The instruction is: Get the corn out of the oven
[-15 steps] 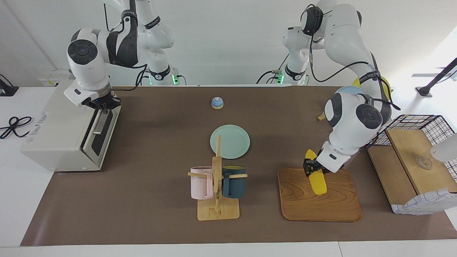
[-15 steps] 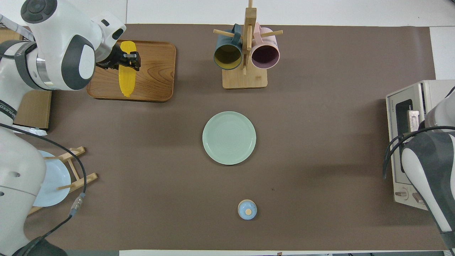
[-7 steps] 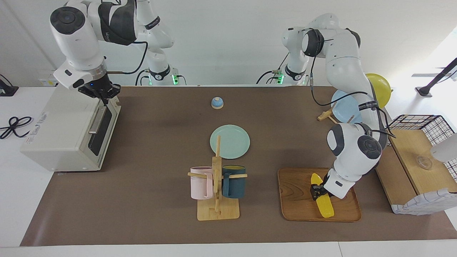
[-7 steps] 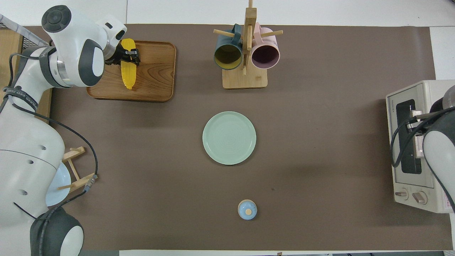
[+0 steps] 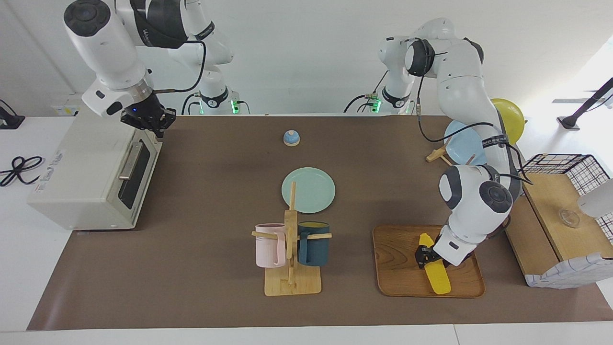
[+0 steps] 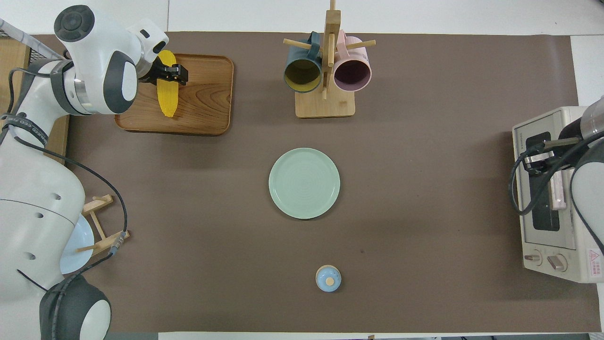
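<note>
A brown mat covers the white bench point(image 5: 215, 287), with a plain white wall at the robots' end. Nearest the robots sits a small blue bell point(image 5: 291, 138). The right pincer point(image 5: 148, 122), pressed together and empty, hangs over the top front edge of the oven point(image 5: 81, 167), whose door is closed. A green plate point(image 5: 308, 190) lies mid-bench, well apart from both pincers. Farther out stands a mug tree point(image 5: 290, 249), and beside it a wooden tray point(image 5: 397, 273). The corn point(image 5: 437, 278) lies on this tray, with the left pincer point(image 5: 424, 254) at its upper end; I cannot tell whether it pinches the cob.

Only the facing view shows the wire basket point(image 5: 560, 163) and yellow plate point(image 5: 510, 112). Only the overhead view shows the oven's knobs point(image 6: 545, 259).
</note>
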Available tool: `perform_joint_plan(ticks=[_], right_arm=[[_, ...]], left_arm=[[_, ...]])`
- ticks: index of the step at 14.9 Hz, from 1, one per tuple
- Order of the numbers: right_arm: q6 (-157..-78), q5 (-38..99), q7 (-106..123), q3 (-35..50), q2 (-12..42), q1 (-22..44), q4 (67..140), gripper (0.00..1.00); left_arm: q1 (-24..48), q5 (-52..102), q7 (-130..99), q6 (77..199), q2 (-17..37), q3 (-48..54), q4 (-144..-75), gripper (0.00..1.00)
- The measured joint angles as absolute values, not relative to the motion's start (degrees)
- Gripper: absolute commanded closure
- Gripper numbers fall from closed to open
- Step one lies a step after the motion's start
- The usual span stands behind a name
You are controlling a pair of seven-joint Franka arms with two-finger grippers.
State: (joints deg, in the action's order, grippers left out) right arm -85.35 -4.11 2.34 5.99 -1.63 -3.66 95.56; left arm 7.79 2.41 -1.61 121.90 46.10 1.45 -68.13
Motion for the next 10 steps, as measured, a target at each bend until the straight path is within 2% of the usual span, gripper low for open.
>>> perform_joint_plan(ticks=[2,4,5,6,7,10], right_arm=[[-84.3,-3.9,1.5,6.1,-1.6,-2.5,93.9,0.97],[-83.9,-2.4,1.3,6.2,-1.3,-2.4,93.6,0.39],[-83.8,-1.5,1.3,6.1,-1.2,-2.5,93.6,0.19],[-83.7,-1.1,1.3,6.1,-1.1,-2.4,93.6,0.05],[-83.4,-0.9,1.3,6.1,-1.0,-2.3,93.7,0.00],[-83.4,-0.9,1.3,4.6,-1.0,-1.1,93.7,0.00]], left_arm=[[7.8,2.3,-1.5,121.6,45.1,1.4,-67.7,0.00],[7.7,2.3,-2.0,119.1,42.7,1.4,-67.8,0.00],[7.6,2.3,-2.7,116.9,41.0,1.3,-67.9,0.00],[7.3,2.3,-3.4,114.4,38.9,1.3,-68.1,0.00],[6.9,2.3,-3.7,111.8,36.4,1.3,-68.6,0.00],[6.2,2.3,-4.5,102.9,28.3,0.8,-70.4,0.00]])
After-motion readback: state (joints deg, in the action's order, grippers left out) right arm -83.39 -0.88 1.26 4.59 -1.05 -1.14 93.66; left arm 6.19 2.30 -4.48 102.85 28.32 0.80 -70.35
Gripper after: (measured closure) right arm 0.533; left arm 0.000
